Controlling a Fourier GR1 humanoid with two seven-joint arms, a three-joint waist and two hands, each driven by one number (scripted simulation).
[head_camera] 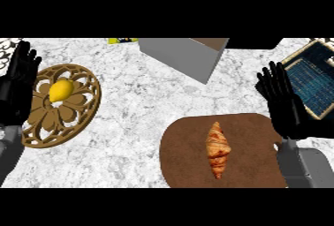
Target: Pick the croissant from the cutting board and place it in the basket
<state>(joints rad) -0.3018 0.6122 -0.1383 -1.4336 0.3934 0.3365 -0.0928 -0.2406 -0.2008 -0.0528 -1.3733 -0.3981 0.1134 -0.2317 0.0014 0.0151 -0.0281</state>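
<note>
While on the cutting board (189,150), croissant (217,149) left of open right hand (282,103).

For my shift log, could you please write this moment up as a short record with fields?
croissant: lying lengthwise on the brown cutting board, untouched
basket: far right, dark blue inside, nothing visible in it
trivet: left, a lemon on it
grey box: top centre
left hand: open, fingers up, at the left edge
right hand: open, between board and basket
task state: pick not yet begun
</note>
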